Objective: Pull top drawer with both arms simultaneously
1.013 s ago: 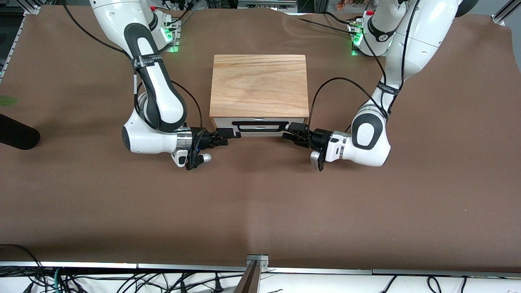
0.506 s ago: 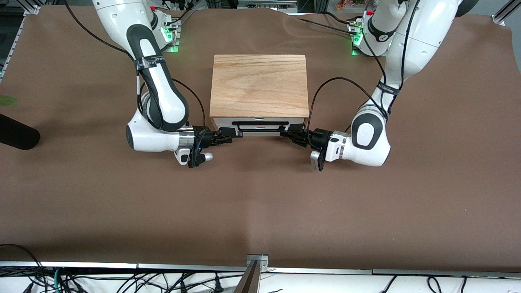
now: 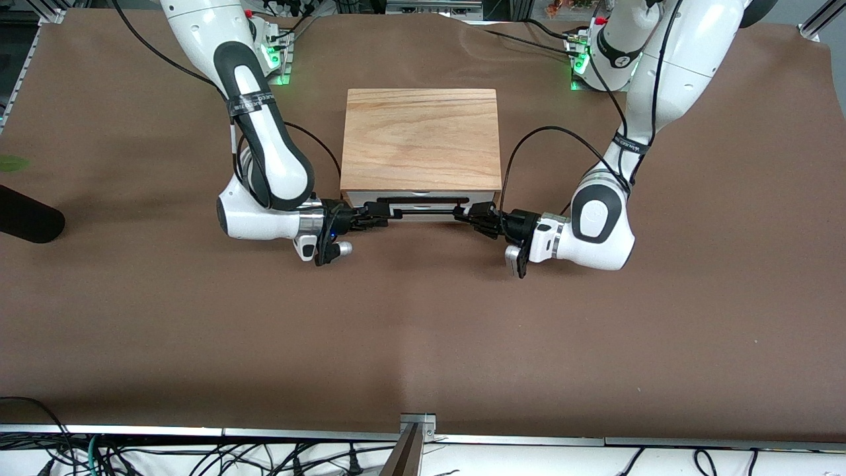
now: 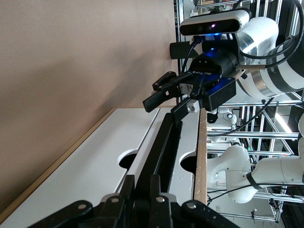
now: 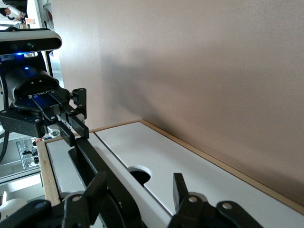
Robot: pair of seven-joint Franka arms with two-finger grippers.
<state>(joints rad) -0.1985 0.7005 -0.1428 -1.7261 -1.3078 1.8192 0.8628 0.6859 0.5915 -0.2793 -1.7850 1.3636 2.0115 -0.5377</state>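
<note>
Top drawer shut flush in the box, white front panel facing the front camera, just under the oak-grain top board; black bar handle standing off the panel, running between both grippers.

Left gripper at the handle's end toward the left arm's side, fingers clamped tight on the bar, seen in the left wrist view pinching it at the frame's foot; right gripper at the handle's other end, fingers straddling the bar with a gap showing in the right wrist view, not yet closed on it; nothing else held by either.

Risks, as judgement: pulling now with only one end gripped likely to twist the drawer in its runners and jam it; uneven pull speed between arms likely to do the same; slim flat-faced bar apt to slip from hard pads if the right grip lands near the fingertips; light box apt to slide toward the front camera on the brown cloth instead of letting the drawer out.

Materials: smooth matt white panel with round cut-outs, pale wood edging, thin rigid black metal bar, warm grained oak above, soft slightly wrinkled fabric below; glossy white arm shells, black bands, loose black cables.
</note>
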